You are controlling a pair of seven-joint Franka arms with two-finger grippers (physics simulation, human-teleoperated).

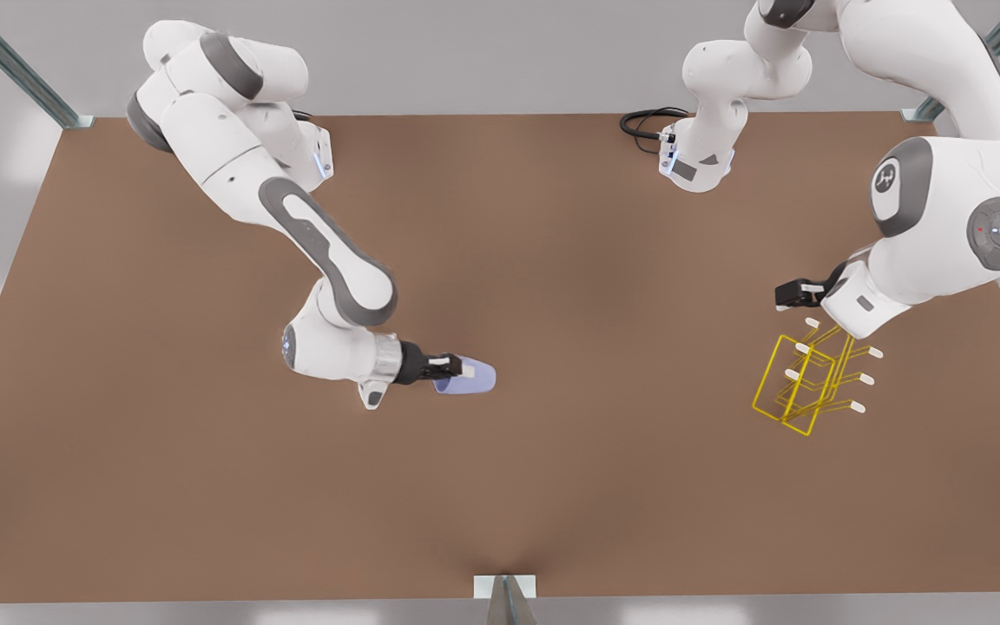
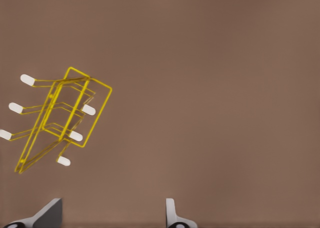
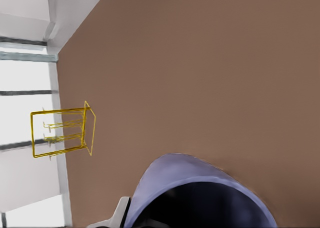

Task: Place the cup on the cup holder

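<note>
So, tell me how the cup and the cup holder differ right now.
The cup is a solid lavender-blue tumbler; the cup holder is an open yellow wire frame with white-tipped prongs. The cup is much smaller than the holder. The cup is held on its side by the right gripper; the holder stands free under the open left gripper. Both are over the same brown table.

Lavender cup lies tilted sideways, well apart from the upright yellow wire cup holder.

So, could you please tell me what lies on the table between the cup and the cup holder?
Nothing: in the front view only bare brown table lies between the cup, held by the right pincer, and the cup holder.
</note>
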